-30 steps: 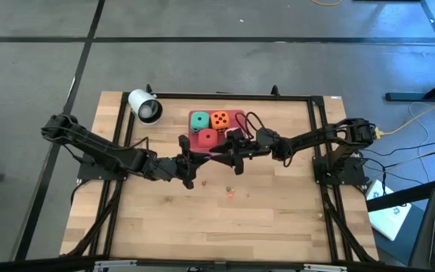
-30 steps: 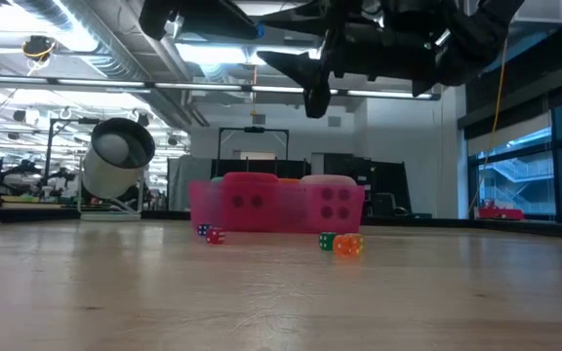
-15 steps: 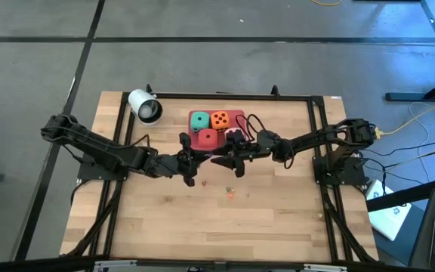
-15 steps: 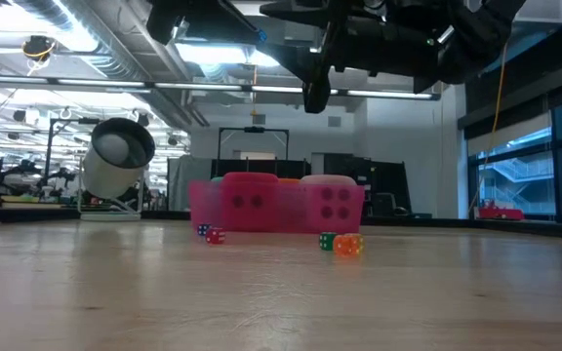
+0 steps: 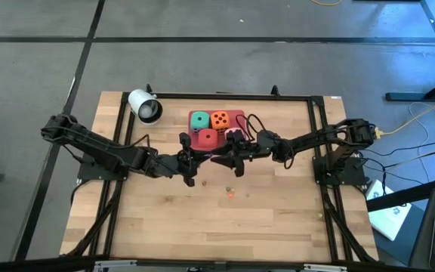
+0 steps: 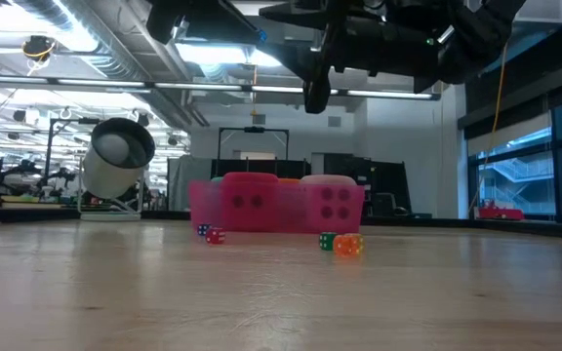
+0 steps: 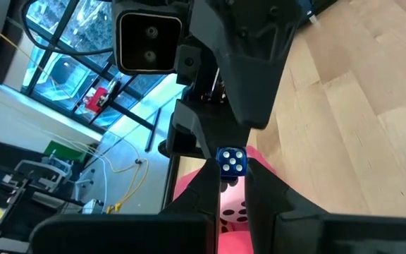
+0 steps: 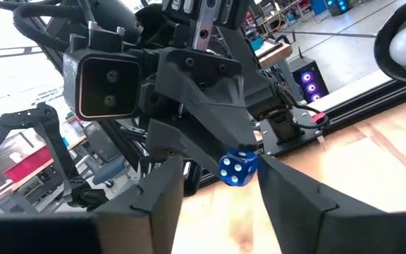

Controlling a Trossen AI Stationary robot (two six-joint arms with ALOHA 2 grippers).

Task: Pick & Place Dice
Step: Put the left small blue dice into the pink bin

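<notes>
High view: left gripper (image 5: 200, 161) and right gripper (image 5: 222, 160) meet tip to tip at mid-bench (image 5: 278, 219), just in front of the pink tray (image 5: 239, 115) at the far edge. Teal die (image 5: 199, 120), orange die (image 5: 220, 119) and red die (image 5: 206, 137) sit in the tray.
Low view: pale pink die (image 6: 332, 203) sits beside the red one.
Left wrist view: left pincer clamped on a small blue die (image 7: 231, 161).
Right wrist view: right fingers (image 8: 162, 194) apart, flanking that die, not touching it.

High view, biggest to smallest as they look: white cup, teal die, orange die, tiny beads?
1. White cylindrical cup.
2. Teal-green soft die and orange soft die, alike.
3. Tiny coloured beads.
</notes>
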